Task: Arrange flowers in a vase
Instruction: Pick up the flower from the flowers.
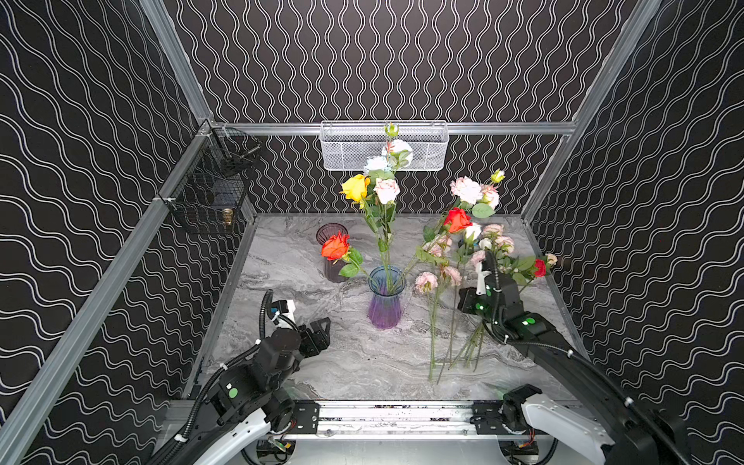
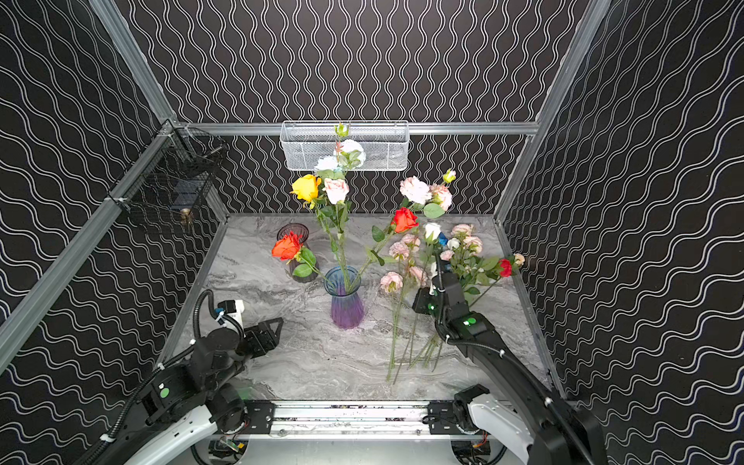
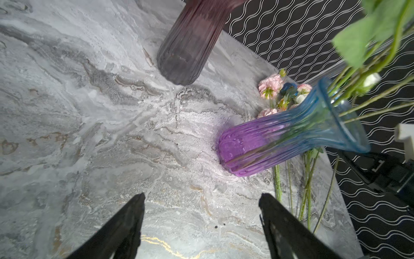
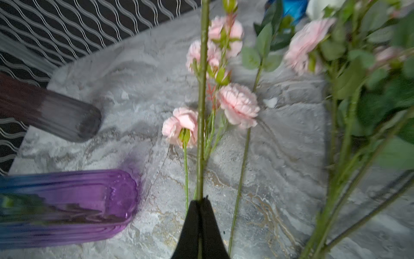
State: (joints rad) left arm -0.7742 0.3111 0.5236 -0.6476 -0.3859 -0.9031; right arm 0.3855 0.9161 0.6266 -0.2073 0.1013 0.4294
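Note:
A blue-to-purple glass vase (image 1: 384, 302) (image 2: 346, 302) stands mid-table and holds several flowers: a yellow rose (image 1: 355, 187), a pink rose (image 1: 386, 190) and red roses (image 1: 457, 219) leaning out to either side. More flowers (image 1: 426, 282) lie loose on the marble to its right, stems toward the front. My right gripper (image 4: 200, 198) is shut on one thick green stem (image 4: 201, 112) among them; that stem's bloom is out of the wrist view. To the vase's front left, my left gripper (image 3: 202, 196) (image 1: 324, 322) hangs open over bare table, holding nothing.
A dark purple ribbed vase (image 1: 334, 269) (image 3: 190, 40) stands behind and to the left of the blue one. A white mesh basket (image 1: 426, 153) hangs on the back wall and a black wire basket (image 1: 209, 189) on the left wall. Walls close in three sides.

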